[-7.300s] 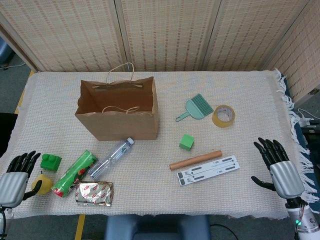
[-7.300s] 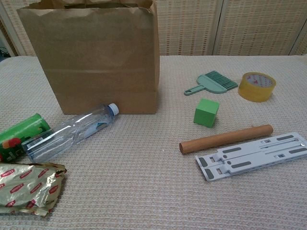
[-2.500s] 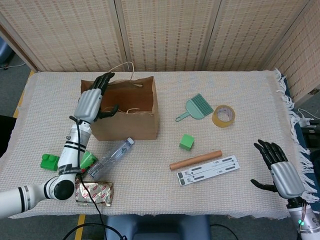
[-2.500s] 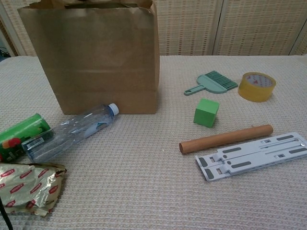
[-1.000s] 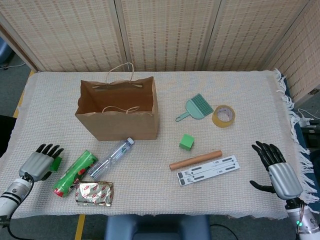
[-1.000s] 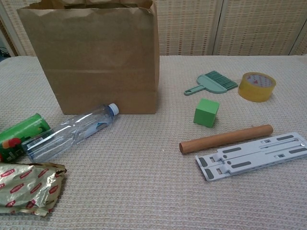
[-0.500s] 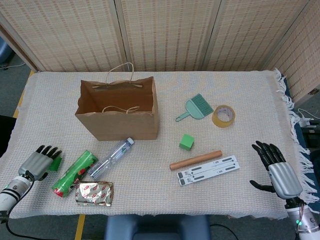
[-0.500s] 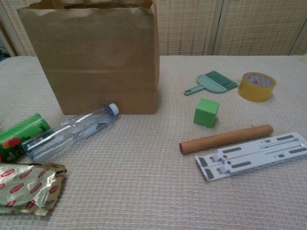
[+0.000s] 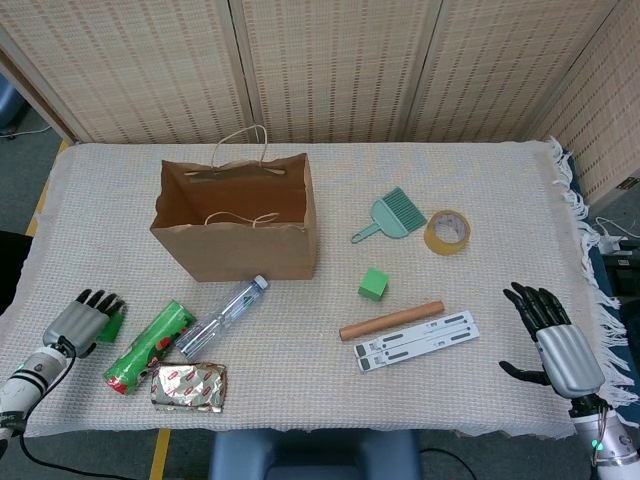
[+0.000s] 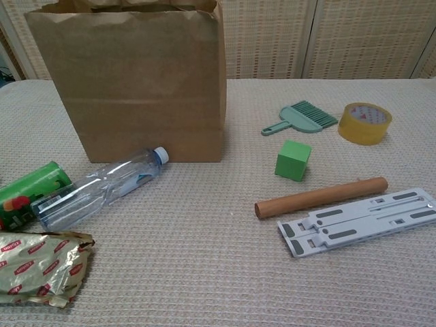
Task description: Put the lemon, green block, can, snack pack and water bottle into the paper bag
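Reaching over the green block [image 9: 114, 322] at the desk's front-left corner, the left hand [image 9: 78, 320], fingers apart, should probably settle squarely before closing; the right hand [image 9: 553, 345] hangs spread, empty.

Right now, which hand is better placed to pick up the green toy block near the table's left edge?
Left. The left hand rests over the green toy block; the right hand sits open across the table.
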Controlling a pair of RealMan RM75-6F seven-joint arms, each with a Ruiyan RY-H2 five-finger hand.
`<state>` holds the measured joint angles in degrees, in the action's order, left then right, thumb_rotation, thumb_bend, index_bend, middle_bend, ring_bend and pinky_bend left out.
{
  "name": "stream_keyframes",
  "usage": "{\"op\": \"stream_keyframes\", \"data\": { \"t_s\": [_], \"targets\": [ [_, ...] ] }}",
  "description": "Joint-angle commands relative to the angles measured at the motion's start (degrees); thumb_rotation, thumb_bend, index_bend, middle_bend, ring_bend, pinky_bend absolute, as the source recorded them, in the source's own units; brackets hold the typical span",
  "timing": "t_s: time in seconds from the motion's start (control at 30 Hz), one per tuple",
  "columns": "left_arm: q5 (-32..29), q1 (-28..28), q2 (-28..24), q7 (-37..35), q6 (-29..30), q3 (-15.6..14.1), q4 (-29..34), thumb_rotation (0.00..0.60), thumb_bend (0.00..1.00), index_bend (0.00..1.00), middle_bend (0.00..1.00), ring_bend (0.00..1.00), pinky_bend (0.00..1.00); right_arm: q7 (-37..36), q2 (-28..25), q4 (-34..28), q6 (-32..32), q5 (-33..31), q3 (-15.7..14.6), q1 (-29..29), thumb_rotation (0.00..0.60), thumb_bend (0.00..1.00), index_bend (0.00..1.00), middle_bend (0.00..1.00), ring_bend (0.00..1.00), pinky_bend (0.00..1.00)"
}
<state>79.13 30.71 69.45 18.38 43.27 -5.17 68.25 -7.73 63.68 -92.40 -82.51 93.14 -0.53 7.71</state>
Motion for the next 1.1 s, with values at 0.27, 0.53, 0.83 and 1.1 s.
{"op": "stream_keyframes", "data": {
  "t_s": [0.27, 0.53, 0.83, 1.1],
  "targets": [
    [-0.6, -1.5, 1.2, -2.8, 1.8, 0.3, -3.8, 0.6, 0.56, 0.45, 0.38, 0.36, 0.6, 0.1, 0.0, 0.0, 0.0, 0.0, -0.1, 0.0, 0.6, 0.0, 0.0, 0.0, 0.0, 0.0],
    [-0.2, -3.4, 0.2, -4.9, 5.8, 0.8, -3.6, 0.6, 0.62, 0.63, 0.62, 0.58, 0.78, 0.1, 0.0, -0.1, 0.0, 0.0, -0.1, 0.0, 0.6, 0.0, 0.0, 0.0, 0.0, 0.0],
    [-5.4, -6.1, -3.7, -11.8, 15.3, 8.1, 0.7, 0.6, 0.62, 0.65, 0.62, 0.58, 0.77, -0.1, 0.0, -0.2, 0.0, 0.0, -0.1, -0.1, 0.6, 0.0, 0.0, 0.0, 0.0, 0.0],
    [-10.6, -6.6, -7.2, -14.6, 21.4, 15.1, 5.6, 0.6, 0.63, 0.67, 0.64, 0.6, 0.78, -0.2, -0.1, -0.1, -0.2, 0.0, -0.1, -0.1, 0.6, 0.0, 0.0, 0.0, 0.0, 0.0]
  ]
}}
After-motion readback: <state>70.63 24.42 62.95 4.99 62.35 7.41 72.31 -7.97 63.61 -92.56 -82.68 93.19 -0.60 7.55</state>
